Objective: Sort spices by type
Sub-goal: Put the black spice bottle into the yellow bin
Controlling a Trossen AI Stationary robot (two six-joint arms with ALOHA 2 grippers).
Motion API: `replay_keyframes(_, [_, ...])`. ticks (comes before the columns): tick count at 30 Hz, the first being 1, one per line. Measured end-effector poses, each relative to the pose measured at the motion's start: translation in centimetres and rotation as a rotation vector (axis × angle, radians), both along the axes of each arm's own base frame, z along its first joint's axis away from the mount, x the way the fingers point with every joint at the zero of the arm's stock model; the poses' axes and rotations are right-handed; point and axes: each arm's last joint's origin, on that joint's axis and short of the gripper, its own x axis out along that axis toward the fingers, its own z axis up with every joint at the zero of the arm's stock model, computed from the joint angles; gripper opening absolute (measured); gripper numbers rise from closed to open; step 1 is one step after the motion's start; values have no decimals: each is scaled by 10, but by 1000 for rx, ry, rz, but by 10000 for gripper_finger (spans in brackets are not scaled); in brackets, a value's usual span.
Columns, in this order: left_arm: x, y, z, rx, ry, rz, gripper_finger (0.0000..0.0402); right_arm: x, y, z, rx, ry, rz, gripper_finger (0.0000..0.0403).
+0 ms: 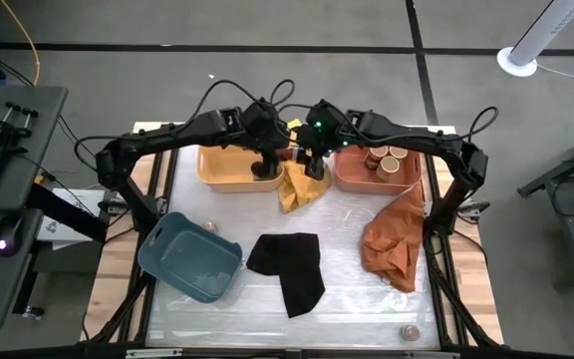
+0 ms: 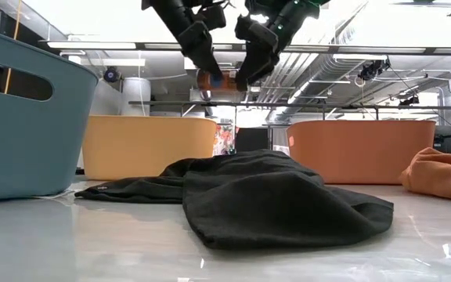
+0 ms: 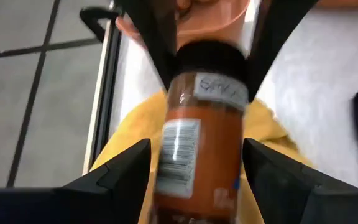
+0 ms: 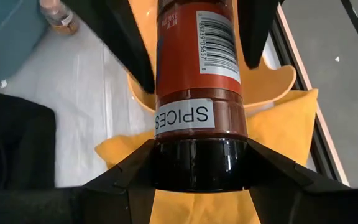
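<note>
A spice jar with rust-red contents, a "SPICES" label and a black lid hangs in the air between both grippers, above the yellow cloth. My right gripper is shut on it. My left gripper is open, and its fingers stand on either side of the jar's bottom end; I cannot tell whether they touch it. In the high view the grippers meet at the far middle. Several tan-lidded jars stand in the coral tray. My right gripper pinches the jar's black lid between its two fingers, coming from the table's right and slanting down. The jar points away from the fingers toward the left gripper. It is lifted clear of the table and lies roughly level over the yellow cloth.
The yellow tray sits at far left and the blue tray at near left, with one jar beside it. A black cloth lies in the middle and a rust-orange cloth at right. Another jar stands by the near edge.
</note>
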Motion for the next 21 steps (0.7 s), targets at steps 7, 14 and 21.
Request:
replay_keyframes(7, [0, 2, -7, 30, 65, 42, 237, 3, 4, 2, -20, -17, 15, 199])
replay_keyframes(14, [1, 3, -8, 51, 72, 42, 237, 3, 5, 8, -33, -67, 56, 199])
replay_keyframes(21, [2, 4, -8, 72, 71, 19, 213, 2, 1, 8, -9, -72, 44, 207])
